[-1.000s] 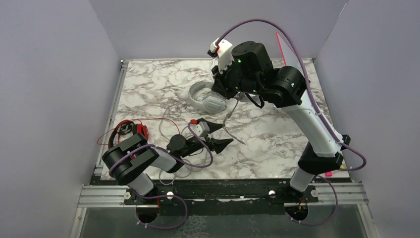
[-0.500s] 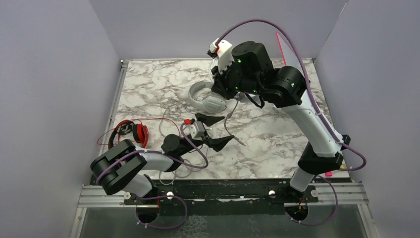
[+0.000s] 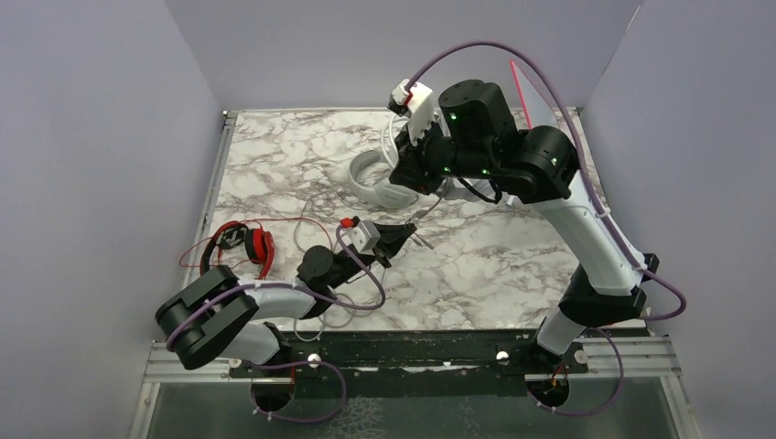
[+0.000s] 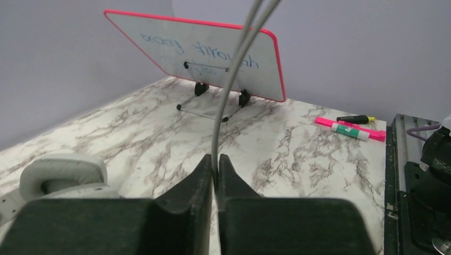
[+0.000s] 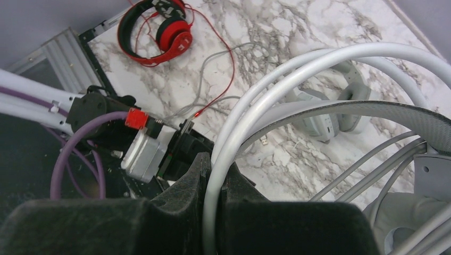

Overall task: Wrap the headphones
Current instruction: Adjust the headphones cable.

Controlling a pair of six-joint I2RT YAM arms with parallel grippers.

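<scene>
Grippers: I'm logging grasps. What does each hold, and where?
Left gripper pinches a thin grey cable; right gripper clamps the white headphones by their headband.

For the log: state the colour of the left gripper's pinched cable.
Grey cable; best in left wrist view.

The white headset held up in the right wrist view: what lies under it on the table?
A grey headset lies on the marble table under the white headset. The white band covers part of it, so its cable cannot be followed.
</scene>
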